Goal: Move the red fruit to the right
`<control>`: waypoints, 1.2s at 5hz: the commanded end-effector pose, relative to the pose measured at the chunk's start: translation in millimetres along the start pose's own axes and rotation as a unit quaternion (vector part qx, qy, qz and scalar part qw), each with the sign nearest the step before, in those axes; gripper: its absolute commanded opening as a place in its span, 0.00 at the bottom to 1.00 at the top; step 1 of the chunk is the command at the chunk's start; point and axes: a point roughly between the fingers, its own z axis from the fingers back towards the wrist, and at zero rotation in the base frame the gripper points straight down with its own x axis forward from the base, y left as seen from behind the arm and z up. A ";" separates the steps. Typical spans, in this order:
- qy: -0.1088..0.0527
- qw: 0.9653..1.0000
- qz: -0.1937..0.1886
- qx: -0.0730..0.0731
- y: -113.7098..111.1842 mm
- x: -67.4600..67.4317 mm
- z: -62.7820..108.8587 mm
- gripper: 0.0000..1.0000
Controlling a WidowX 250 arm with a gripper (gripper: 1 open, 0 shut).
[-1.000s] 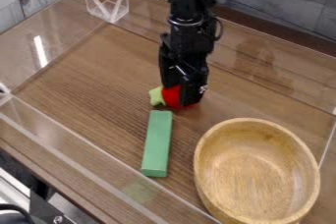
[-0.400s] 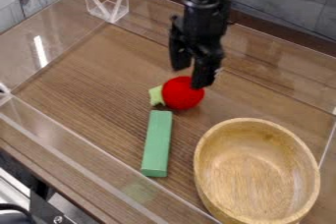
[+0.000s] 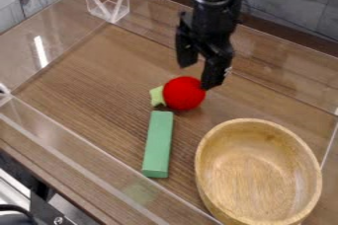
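The red fruit (image 3: 184, 94) is a small round bright red ball with a light green leafy bit on its left side. It rests on the wooden table near the middle of the view. My gripper (image 3: 204, 68) hangs above and slightly right of the fruit, apart from it. Its two black fingers (image 3: 214, 72) point down and stand open with nothing between them.
A long green rectangular block (image 3: 160, 142) lies just in front of the fruit. A wooden bowl (image 3: 259, 171) sits at the front right. Clear plastic walls (image 3: 53, 130) border the table on the left and front, and a clear stand (image 3: 106, 4) is at the back left.
The gripper let go of the fruit, then rose and shifted to the right. The fruit now sits free on the table, fully in view.
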 end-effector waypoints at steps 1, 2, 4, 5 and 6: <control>-0.005 1.000 0.009 0.010 12.2 -6.2 -6.1 1.00; 0.007 1.000 0.011 0.005 13.8 -10.0 -21.7 1.00; 0.004 1.000 0.020 0.012 13.4 -4.2 -13.5 0.00; -0.002 0.999 0.029 0.017 12.6 0.6 -2.1 0.00; -0.012 0.999 0.038 0.025 10.5 8.6 13.8 0.00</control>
